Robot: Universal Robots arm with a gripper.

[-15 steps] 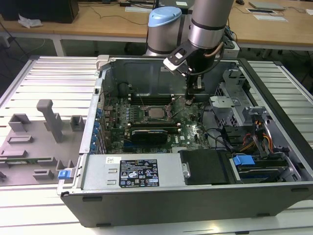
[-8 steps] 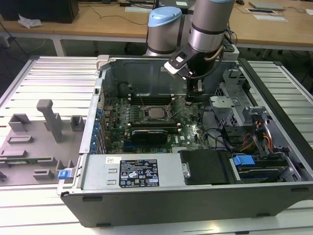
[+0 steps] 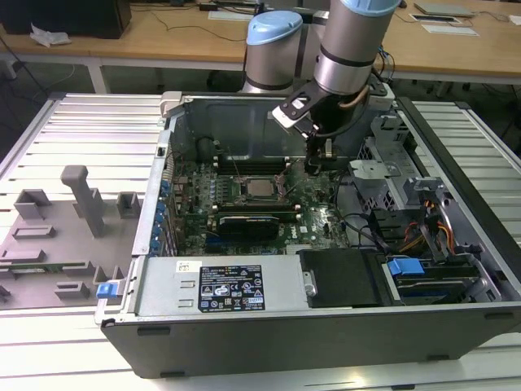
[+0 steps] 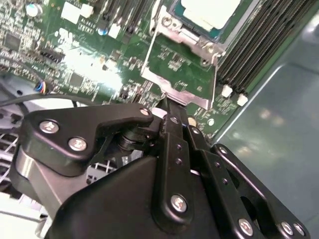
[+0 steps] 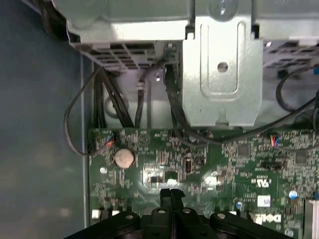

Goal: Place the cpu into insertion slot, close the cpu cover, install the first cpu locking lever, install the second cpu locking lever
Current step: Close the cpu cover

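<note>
The cpu lies silver side up in the insertion slot on the green motherboard inside the open computer case. In the second wrist view the cpu shows beside the cpu cover, a silvery frame that stands swung open with green board visible through its cut-out. My gripper hangs over the board to the exterior view's right of the slot. Its black fingers are shut together, their tip right at the cover's free edge. The gripper points down at the board in the first wrist view.
A long black expansion card lies in front of the slot and black memory slots run beside it. A metal drive cage with cables stands close by. The power supply fills the case front. Grey fixtures stand outside, left.
</note>
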